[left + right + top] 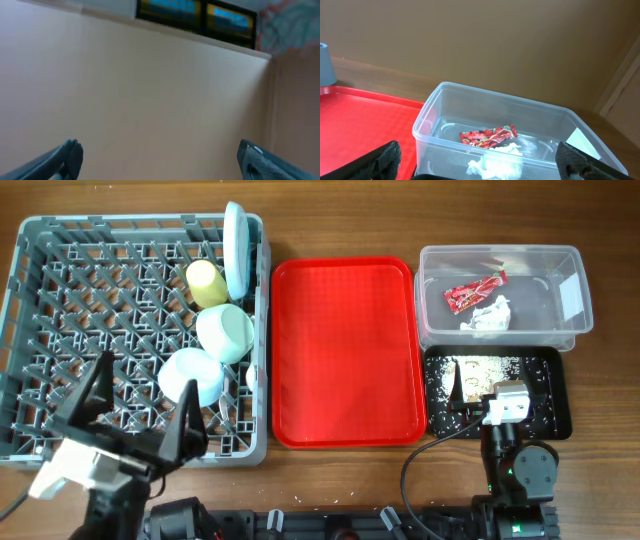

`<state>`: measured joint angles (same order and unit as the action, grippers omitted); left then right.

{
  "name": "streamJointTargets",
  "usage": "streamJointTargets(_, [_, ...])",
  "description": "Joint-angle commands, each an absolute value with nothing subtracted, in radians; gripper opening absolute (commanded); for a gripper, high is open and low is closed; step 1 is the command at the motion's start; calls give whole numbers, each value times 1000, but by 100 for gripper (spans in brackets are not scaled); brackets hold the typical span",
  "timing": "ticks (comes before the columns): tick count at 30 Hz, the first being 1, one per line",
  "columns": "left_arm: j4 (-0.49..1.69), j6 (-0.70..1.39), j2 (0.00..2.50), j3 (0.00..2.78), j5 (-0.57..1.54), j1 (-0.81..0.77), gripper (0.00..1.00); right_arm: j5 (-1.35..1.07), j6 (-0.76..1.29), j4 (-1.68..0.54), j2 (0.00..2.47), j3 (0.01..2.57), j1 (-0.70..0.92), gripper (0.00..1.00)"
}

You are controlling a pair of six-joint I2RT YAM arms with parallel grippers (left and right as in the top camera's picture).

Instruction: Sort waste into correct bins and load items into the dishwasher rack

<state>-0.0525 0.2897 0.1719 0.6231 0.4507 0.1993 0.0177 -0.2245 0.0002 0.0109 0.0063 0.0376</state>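
Overhead, red crinkled wrapper [475,291] beside crumpled white napkin [488,316] in clear tub [535,302], left and right jaws apart.

Lab-style tabletop setup, wooden table [330,220], bare beige wall [150,90], dishwasher rack [80,310], red serving tray [345,350]

Red tray [343,350] lies flat; wooden table [610,210] beneath.

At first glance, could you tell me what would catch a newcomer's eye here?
The flat red tray sits bare in the middle. To its left, the big grey rack holds a plate, yellow cup and green bowl along its right side. At right, a clear tub contains a red wrapper and napkin.
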Motion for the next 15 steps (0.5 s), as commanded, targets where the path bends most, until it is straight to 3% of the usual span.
streamJointTargets(1, [-64,427,120,510,257,191,100,-2,-208,6,4,5,33,100])
streamJointTargets(9, [-65,435,90,342,-72,73,100,-2,-208,6,4,5,33,100])
streamJointTargets(15, [-98,484,90,232,-103,64,100,-2,-208,6,4,5,33,99])
